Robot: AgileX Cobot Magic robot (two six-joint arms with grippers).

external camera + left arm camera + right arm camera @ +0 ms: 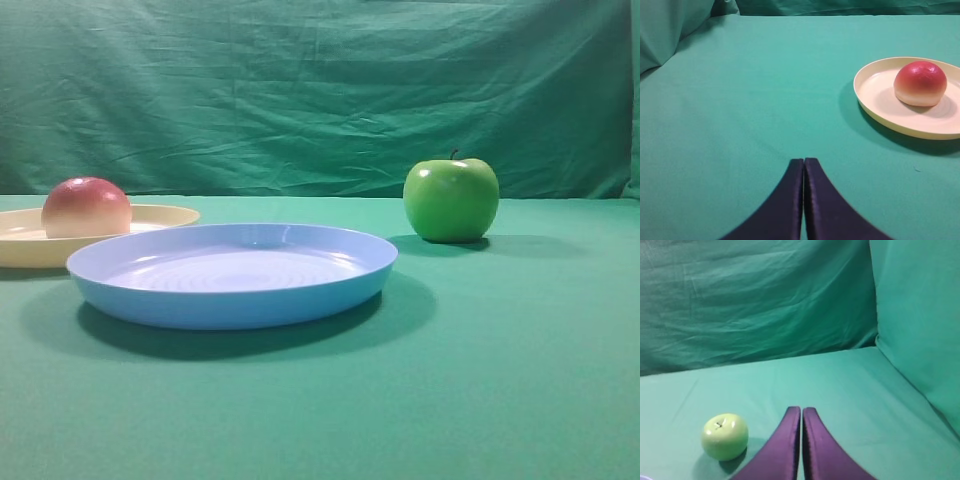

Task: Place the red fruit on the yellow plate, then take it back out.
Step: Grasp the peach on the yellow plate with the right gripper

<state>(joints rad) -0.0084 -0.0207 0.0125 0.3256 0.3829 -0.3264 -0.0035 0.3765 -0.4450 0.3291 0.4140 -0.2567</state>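
Neither arm shows in the exterior high view. The left gripper (804,162) appears only in its own wrist view: two dark fingers (790,200) pressed flat together, tips meeting, nothing between them, pointing out over the green tablecloth (740,100). The right gripper (801,411) looks the same from its wrist camera, its fingers (817,450) touching along their length, held above that cloth.
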